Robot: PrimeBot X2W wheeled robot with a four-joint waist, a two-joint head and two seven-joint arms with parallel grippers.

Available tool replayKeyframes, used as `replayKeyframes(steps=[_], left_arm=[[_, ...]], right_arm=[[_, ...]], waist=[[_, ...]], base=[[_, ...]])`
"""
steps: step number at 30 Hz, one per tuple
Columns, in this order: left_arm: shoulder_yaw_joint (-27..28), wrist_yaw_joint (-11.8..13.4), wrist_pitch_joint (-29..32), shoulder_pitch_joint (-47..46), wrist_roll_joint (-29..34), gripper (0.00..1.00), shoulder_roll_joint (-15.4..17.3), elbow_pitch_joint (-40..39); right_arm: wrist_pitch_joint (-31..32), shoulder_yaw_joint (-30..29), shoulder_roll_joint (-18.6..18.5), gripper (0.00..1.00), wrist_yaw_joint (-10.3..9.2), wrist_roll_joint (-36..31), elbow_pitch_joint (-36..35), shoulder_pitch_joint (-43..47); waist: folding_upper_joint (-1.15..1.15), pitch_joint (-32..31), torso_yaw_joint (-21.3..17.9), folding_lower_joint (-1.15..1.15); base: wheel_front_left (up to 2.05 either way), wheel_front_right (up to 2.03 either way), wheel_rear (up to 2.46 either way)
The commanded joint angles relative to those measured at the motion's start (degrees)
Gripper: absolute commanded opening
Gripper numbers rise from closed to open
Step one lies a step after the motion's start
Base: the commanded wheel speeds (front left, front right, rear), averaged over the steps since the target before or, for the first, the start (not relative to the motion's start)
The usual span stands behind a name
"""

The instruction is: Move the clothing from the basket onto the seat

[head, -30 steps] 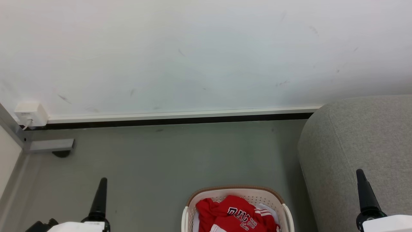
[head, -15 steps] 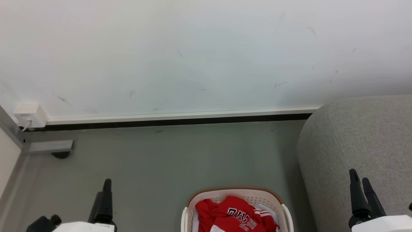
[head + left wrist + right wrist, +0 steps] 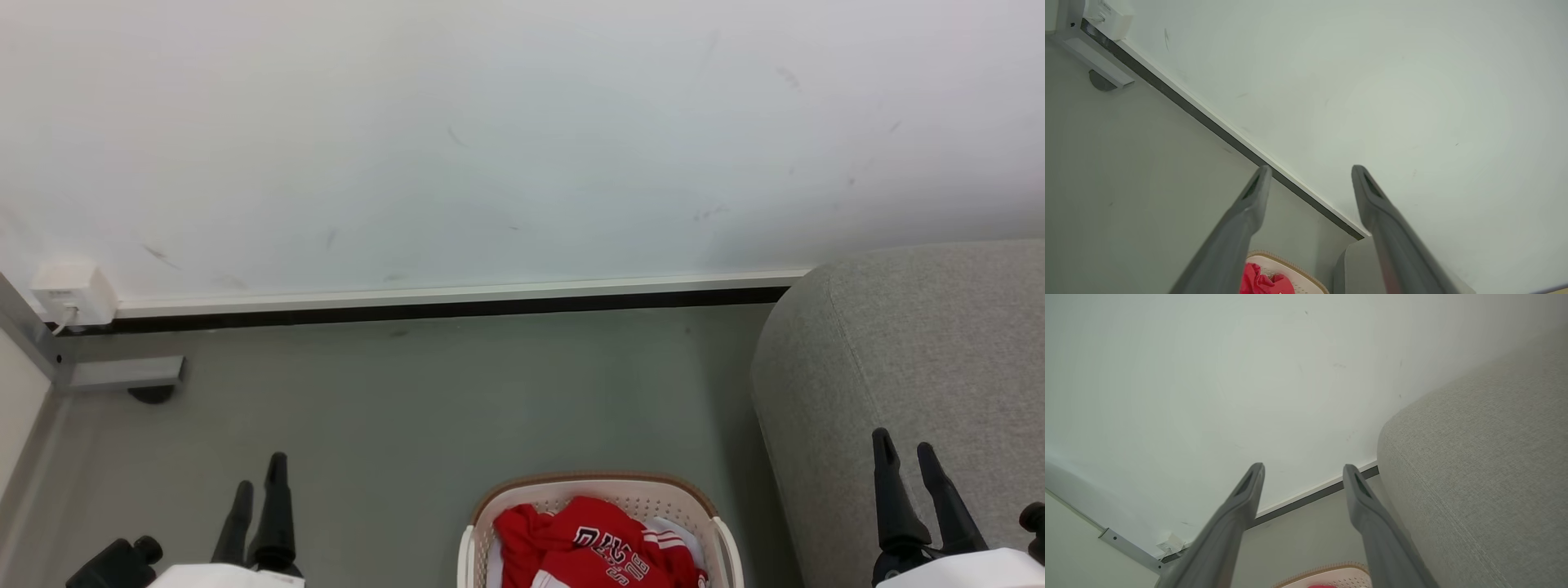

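Note:
The red clothing (image 3: 596, 547) with white stripes and block letters lies bunched in the white perforated basket (image 3: 596, 485), which stands on the floor at the bottom centre of the head view. To the basket's right rises the light grey seat (image 3: 914, 343). My left gripper (image 3: 260, 474) is open at the lower left, over bare floor and apart from the basket. My right gripper (image 3: 904, 445) is open at the lower right, in front of the seat. The left wrist view catches the clothing (image 3: 1259, 279) and the basket (image 3: 1290, 269) rim; the right wrist view has the seat (image 3: 1486, 465) beside the open gripper (image 3: 1302, 467).
A white wall (image 3: 490, 139) with a baseboard (image 3: 457, 294) runs across the back. A wall socket box (image 3: 69, 290) and a grey metal frame foot (image 3: 122, 371) sit at the far left. Grey floor (image 3: 457, 392) lies between the basket and the wall.
Both grippers have turned at the wrist, so each now shows two separate fingers instead of one. The left has shifted slightly right; the right has shifted slightly left. The head view drifted slightly.

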Motion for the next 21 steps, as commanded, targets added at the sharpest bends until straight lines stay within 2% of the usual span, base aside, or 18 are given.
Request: replayKeyframes(steps=[1,21], left_arm=[[0.1,0.1,-0.7,0.0,2.6,1.00,0.5,-0.8],[-0.6,1.0,-3.7,0.8,15.9,1.00,0.6,-1.7]], right_arm=[[-0.6,0.2,-0.7,1.00,-0.05,-2.3,-1.0,-0.1],[-3.7,1.5,-1.5,1.00,-0.07,-14.5,-1.7,0.7]], waist=[[0.00,0.0,0.0,0.00],[0.00,0.3,-0.3,0.00]], base=[[0.00,0.00,0.00],[0.00,0.00,0.00]])
